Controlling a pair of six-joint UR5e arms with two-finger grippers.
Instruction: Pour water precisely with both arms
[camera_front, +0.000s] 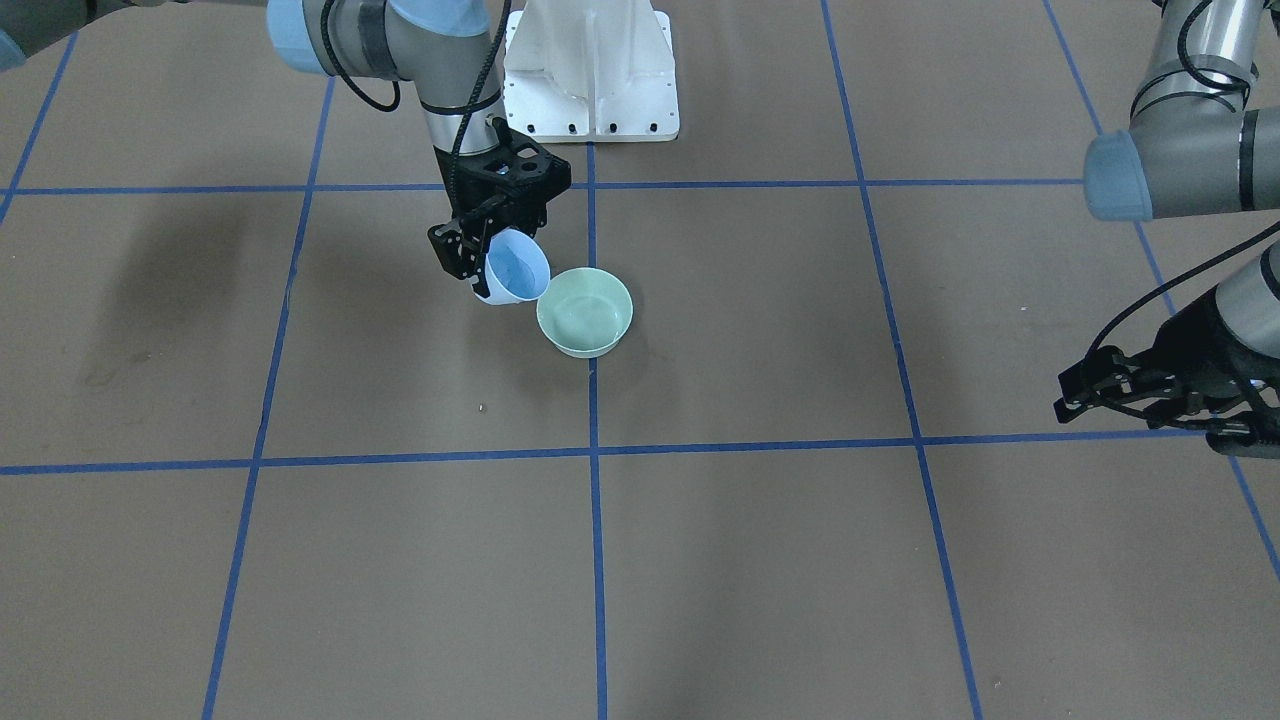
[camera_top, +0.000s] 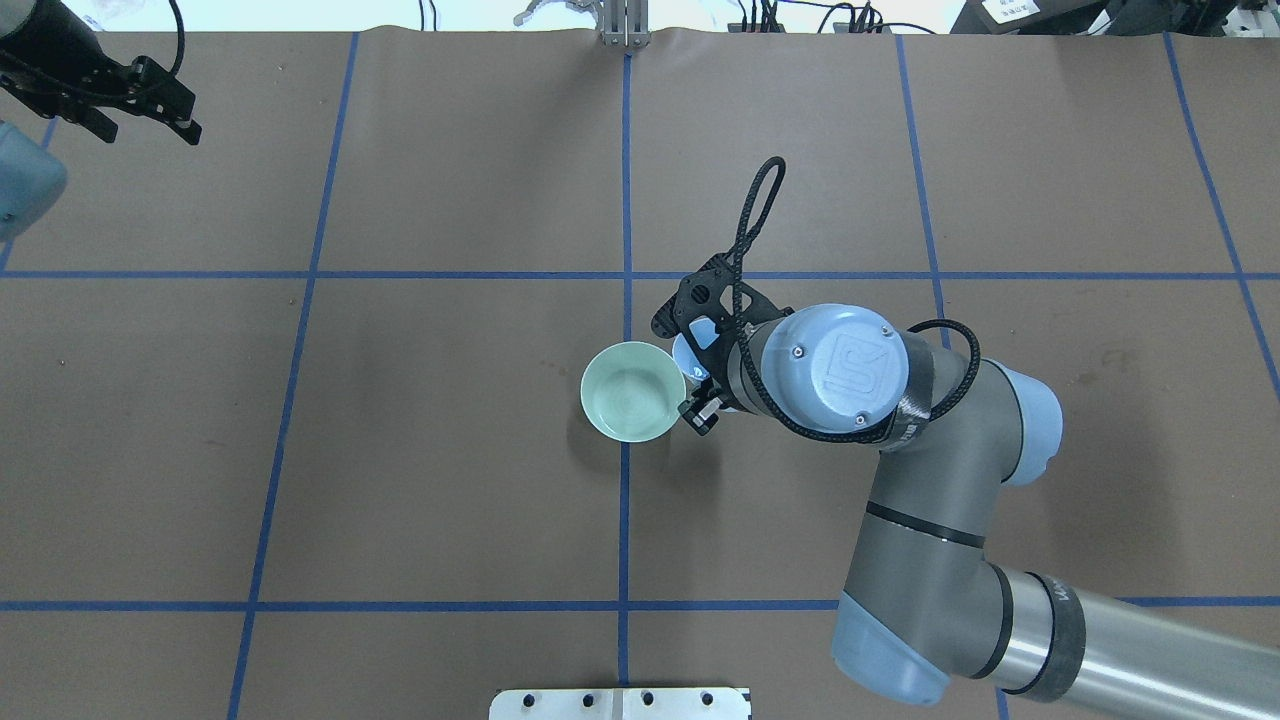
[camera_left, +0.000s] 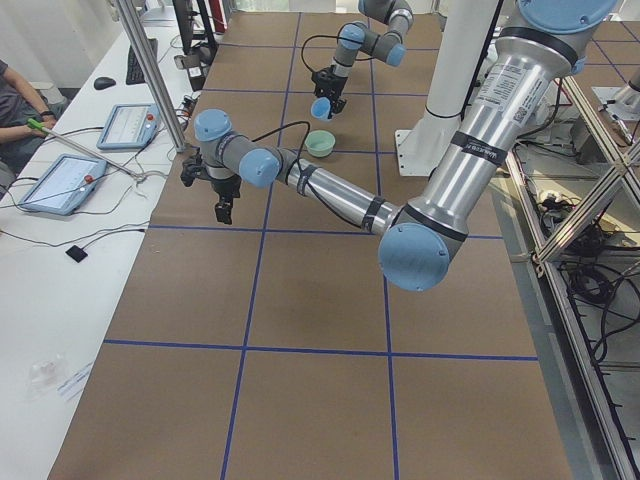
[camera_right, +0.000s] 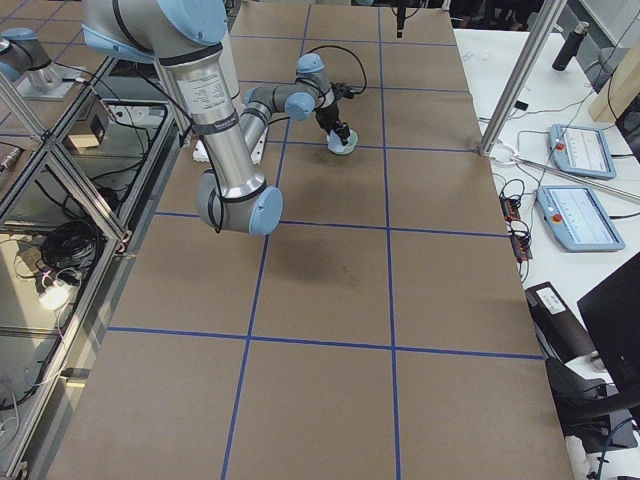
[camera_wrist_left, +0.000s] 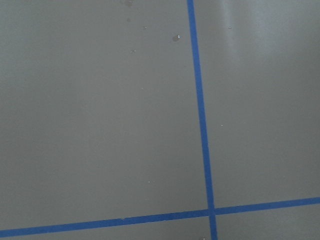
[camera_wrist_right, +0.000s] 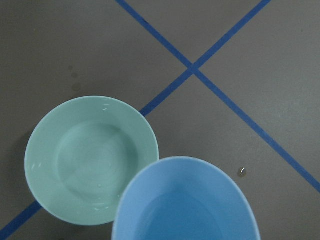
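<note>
My right gripper (camera_front: 487, 250) is closed around a light blue cup (camera_front: 516, 268). It holds the cup off the table, tilted toward a pale green bowl (camera_front: 585, 311), with the two rims close together. The right wrist view shows water in the cup (camera_wrist_right: 187, 205) and the bowl (camera_wrist_right: 90, 160) beside it. From overhead, the right arm hides most of the cup (camera_top: 690, 355) next to the bowl (camera_top: 632, 391). My left gripper (camera_front: 1066, 396) is open and empty, far off at the table's side (camera_top: 190, 118).
The brown table is marked with a grid of blue tape lines (camera_front: 592, 450). The white pedestal base (camera_front: 590, 70) stands just behind the bowl. The left wrist view shows only bare table and tape (camera_wrist_left: 202, 125). Operators' tablets (camera_left: 62, 183) lie on a side desk.
</note>
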